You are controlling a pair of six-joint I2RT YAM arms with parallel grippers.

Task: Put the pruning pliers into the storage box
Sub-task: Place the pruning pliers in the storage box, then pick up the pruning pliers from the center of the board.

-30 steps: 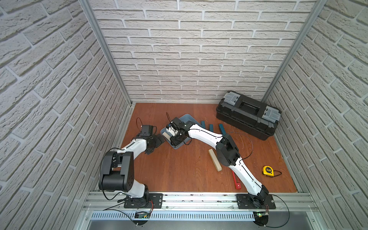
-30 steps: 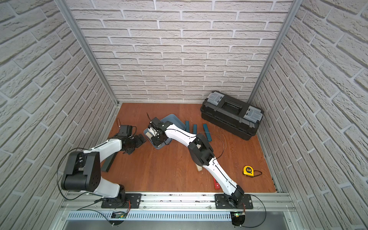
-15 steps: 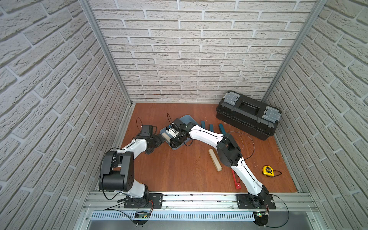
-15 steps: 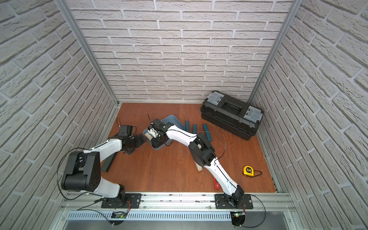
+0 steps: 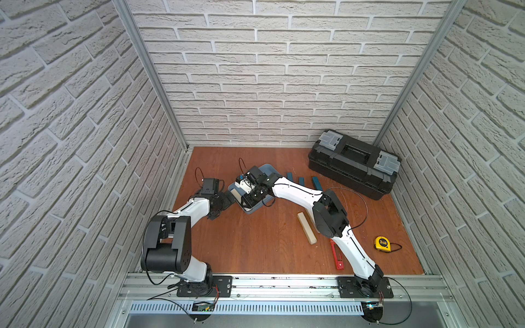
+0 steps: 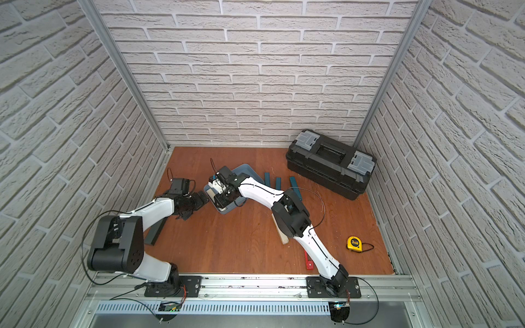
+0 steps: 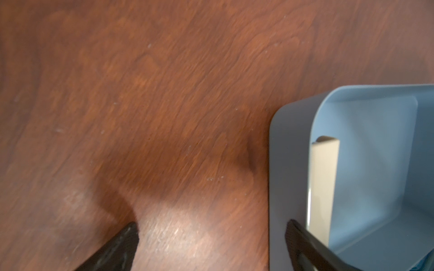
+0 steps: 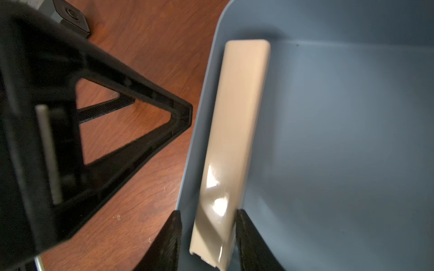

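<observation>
1 right hand at storage box; pruning pliers lie well apart.

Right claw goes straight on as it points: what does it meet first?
Probably the beige bar inside the storage box against its wall, between the fingers of the right claw. One finger may catch the wall's rim first; depth unclear.

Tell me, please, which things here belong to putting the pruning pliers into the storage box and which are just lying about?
Belong to the job:
- red pruning pliers, not yet in the box
- light blue storage box

Just lying about:
- black toolbox
- teal bars
- loose beige bar
- beige bar inside the box
- yellow tape measure
</observation>
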